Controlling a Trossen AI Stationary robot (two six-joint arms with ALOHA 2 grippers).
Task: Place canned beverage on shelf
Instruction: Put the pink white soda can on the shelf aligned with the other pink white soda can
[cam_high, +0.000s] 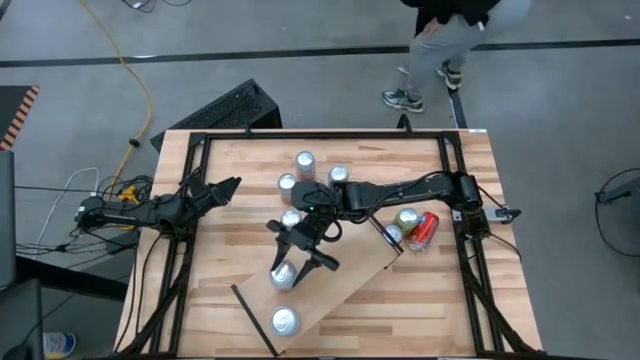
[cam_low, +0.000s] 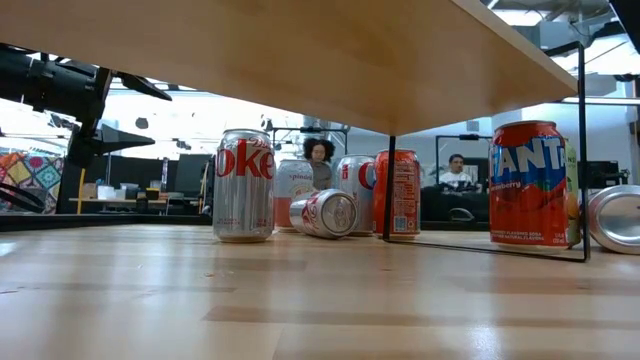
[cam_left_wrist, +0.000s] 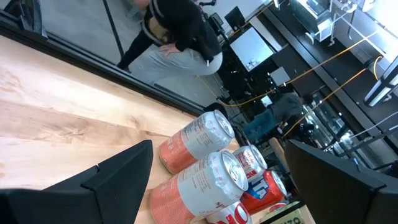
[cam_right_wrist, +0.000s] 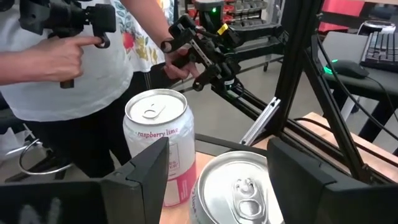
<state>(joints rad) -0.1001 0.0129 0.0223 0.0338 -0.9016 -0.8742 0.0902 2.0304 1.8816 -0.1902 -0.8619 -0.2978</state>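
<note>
At left centre of the high view, the left tool (cam_high: 232, 186) waits spread over the table (cam_high: 420, 290). Just left of frame centre, the right tool (cam_high: 299, 257) straddles a can (cam_high: 284, 275), fingers spread either side, on the shelf (cam_high: 345, 285) running diagonally across the lower middle.

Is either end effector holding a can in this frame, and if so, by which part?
The right end effector straddles an upright can on the shelf; contact cannot be confirmed. The left end effector holds nothing.
</note>
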